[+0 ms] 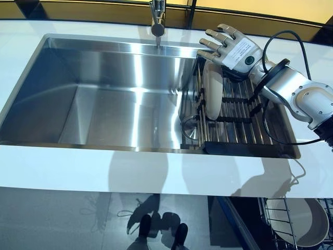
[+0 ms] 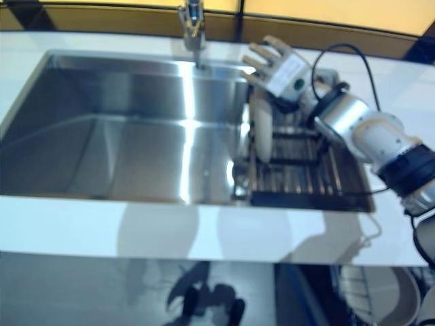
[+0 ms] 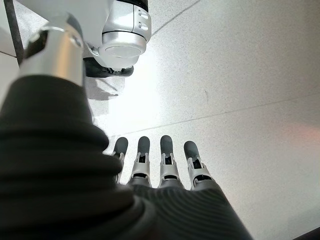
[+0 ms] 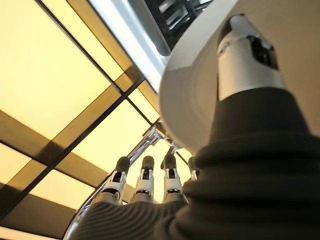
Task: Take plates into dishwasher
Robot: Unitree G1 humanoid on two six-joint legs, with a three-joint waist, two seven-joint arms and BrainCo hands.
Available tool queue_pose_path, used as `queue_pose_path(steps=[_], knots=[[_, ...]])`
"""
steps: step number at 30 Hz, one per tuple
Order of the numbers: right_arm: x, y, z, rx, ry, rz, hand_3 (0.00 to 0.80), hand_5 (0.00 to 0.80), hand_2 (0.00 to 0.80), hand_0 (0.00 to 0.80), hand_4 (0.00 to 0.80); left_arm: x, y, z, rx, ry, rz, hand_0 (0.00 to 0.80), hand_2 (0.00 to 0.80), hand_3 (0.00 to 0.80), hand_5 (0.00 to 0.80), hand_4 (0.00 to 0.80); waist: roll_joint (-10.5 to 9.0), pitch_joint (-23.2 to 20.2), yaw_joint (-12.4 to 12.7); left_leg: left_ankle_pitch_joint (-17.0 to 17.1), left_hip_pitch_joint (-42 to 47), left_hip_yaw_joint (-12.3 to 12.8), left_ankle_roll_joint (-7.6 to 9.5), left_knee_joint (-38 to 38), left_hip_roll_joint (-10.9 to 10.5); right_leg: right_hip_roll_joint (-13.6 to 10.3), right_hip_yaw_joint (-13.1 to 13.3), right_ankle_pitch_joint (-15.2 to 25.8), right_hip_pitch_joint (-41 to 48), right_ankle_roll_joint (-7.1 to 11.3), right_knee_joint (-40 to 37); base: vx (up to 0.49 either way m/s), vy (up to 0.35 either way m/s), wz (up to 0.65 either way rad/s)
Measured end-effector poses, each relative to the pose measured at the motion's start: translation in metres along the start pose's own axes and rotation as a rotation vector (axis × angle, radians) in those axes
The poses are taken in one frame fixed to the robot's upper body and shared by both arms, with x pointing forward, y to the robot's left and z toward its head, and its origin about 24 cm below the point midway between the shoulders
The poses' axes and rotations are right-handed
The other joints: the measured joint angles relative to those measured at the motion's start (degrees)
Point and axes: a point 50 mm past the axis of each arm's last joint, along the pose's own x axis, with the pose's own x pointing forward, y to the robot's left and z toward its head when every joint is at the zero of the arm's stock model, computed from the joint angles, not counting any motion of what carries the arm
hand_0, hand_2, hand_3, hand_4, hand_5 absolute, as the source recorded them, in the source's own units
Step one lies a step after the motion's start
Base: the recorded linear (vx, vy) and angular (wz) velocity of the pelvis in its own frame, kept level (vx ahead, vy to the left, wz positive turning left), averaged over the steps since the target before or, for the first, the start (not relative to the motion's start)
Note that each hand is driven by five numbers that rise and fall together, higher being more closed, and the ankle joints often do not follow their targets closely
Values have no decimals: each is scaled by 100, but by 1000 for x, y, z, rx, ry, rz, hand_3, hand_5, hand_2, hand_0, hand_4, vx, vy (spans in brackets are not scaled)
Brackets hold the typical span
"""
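The right hand (image 1: 231, 49) hovers with fingers (image 1: 212, 44) spread and straight over the top rim of a white plate (image 1: 213, 91), holding nothing. The plate stands on edge in the dark rack (image 1: 242, 122) at the sink's (image 1: 104, 99) right end; the basin beside it lies open. The left hand (image 3: 165, 170), fingers straight, hangs over the floor (image 3: 240, 75). No writing is legible.

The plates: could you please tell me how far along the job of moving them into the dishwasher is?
Done: one plate already lies in the dishwasher rack at lower right. In hand: nothing is gripped yet; the right robot hand is open above the plate standing on edge in the sink's drying rack, thumb near its face. The left robot hand hangs open over the floor. Left: grasping and carrying that plate.
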Motion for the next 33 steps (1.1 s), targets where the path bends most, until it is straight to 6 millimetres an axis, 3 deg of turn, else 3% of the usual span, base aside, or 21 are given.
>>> queue_pose_path(steps=[12,14,15,16,33], knots=[[3,1,6,11,-19,13,0,0,0,0,0,0,0,6,0,-25,1,0,0,0,0,0,-1,67,5,0,-22,1,0,0,2,0,-1,0,-22,0,0,0,0,0],[3,1,6,12,-20,16,63,63,63,63,63,0,1,8,0,-29,1,0,0,0,0,0,-1,67,5,0,-22,1,0,0,1,0,-1,0,-22,0,0,0,0,0],[4,1,7,13,-21,17,279,279,279,279,279,0,1,8,0,-31,1,0,0,0,0,0,-1,67,3,0,-21,1,0,1,1,-1,-1,0,-22,0,0,0,0,0],[5,1,8,15,-23,19,800,800,800,800,800,0,1,9,0,-33,2,0,0,0,0,0,-1,67,2,0,-21,2,0,2,1,-1,-1,0,-22,0,0,0,0,0],[4,1,1,-18,-10,62,800,800,800,800,800,0,1,10,0,-36,2,0,0,0,0,0,-4,66,-6,1,-4,9,-2,18,4,1,-1,3,-3,-3,1,0,0,0]])
